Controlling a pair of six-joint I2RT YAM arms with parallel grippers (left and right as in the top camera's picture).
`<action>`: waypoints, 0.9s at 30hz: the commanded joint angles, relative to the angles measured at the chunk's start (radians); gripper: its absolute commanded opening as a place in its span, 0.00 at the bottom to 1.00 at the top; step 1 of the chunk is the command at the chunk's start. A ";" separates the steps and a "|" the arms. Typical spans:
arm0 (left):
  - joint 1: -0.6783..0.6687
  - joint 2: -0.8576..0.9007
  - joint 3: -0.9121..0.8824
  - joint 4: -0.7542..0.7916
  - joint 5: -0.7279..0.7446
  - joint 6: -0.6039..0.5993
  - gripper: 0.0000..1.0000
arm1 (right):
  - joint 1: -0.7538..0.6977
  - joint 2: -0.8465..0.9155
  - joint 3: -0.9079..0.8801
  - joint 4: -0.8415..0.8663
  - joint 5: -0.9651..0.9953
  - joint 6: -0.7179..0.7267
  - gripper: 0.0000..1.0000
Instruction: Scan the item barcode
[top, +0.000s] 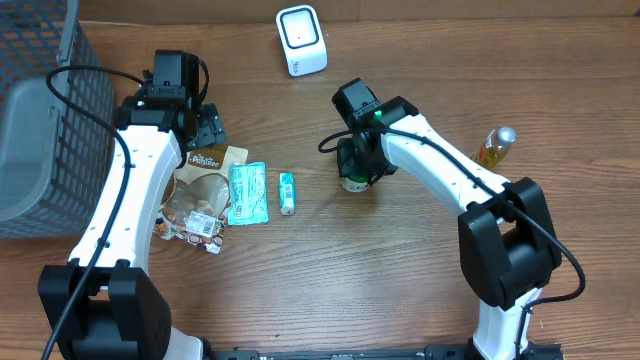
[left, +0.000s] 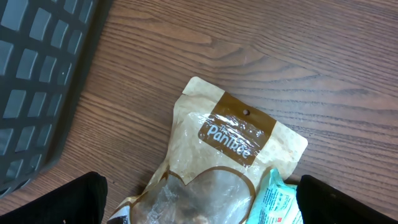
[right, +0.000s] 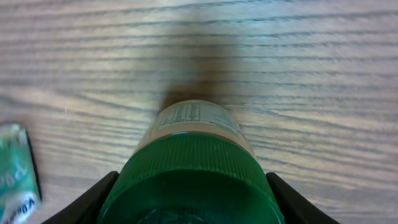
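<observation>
The item, a jar with a green ribbed cap and a pale printed label, stands upright on the wooden table. My right gripper is shut on it, a black finger pressed to each side of the cap. From overhead the jar peeks out under the right gripper at mid-table. Its barcode is out of view. A white scanner stands at the back edge. My left gripper hangs open above a brown Pantree bag, touching nothing.
A grey mesh basket fills the far left. Beside the Pantree bag lie a teal packet and a small green packet. A yellow bottle stands at the right.
</observation>
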 joint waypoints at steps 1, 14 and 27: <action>-0.008 0.010 0.004 0.002 -0.013 0.001 1.00 | 0.004 -0.008 0.008 0.013 -0.056 -0.108 0.40; -0.008 0.010 0.003 0.002 -0.013 0.001 1.00 | 0.004 -0.008 0.008 0.026 -0.089 -0.240 0.45; -0.008 0.010 0.003 0.002 -0.013 0.001 1.00 | 0.004 -0.008 0.008 0.052 -0.089 -0.002 0.77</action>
